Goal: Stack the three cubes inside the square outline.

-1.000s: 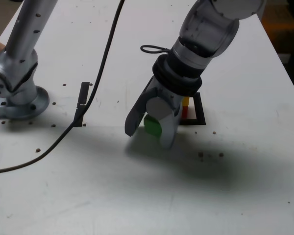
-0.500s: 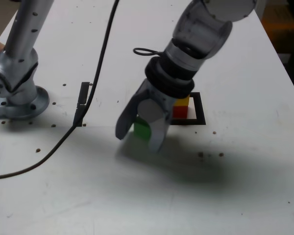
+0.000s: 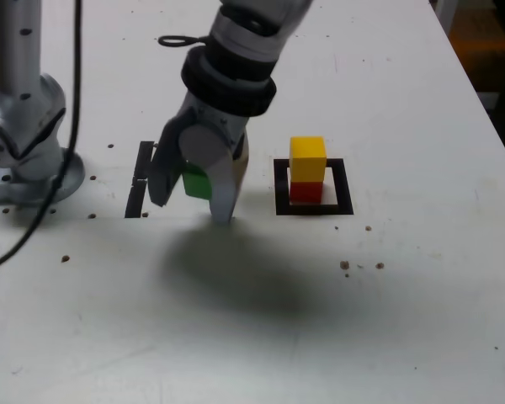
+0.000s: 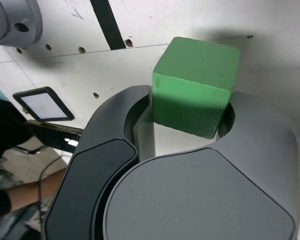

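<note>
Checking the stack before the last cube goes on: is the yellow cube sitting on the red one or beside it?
On it. The yellow cube sits squarely atop the red cube, inside the square outline.

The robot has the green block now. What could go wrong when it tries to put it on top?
1. The pincer grips the green cube only towards one side, so it might slip or tilt.
2. The yellow cube on the red cube makes a narrow tower; a bump could topple it out of the outline.
3. If set off-centre, the green cube may fall.
</note>
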Controlling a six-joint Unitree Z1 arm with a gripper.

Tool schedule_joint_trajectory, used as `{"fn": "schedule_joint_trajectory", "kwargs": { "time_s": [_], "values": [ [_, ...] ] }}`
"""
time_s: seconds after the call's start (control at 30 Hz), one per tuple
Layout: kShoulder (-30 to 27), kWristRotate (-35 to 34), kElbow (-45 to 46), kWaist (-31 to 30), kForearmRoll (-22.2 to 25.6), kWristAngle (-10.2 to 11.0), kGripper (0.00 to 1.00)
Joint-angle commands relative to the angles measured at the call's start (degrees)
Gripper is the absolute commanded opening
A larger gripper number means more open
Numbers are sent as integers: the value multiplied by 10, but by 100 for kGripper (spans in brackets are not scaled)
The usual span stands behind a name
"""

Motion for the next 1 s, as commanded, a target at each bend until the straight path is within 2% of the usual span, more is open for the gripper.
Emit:
{"fn": "schedule_joint_trajectory", "kwargs": {
  "time_s": [0.0, 0.23, 0.47, 0.57, 0.77, 0.97],
  "values": [
    [-9, -10, -5, -1, 2, 4, 21],
    [-11, -46, -51, 0, 2, 26, 21],
    [-18, -89, -118, 6, 31, 77, 21],
    [-22, -99, -128, 12, 44, 92, 21],
    [-19, -102, -144, 25, 54, 108, 21],
    [14, -94, -192, 29, 51, 111, 21]
  ]
}}
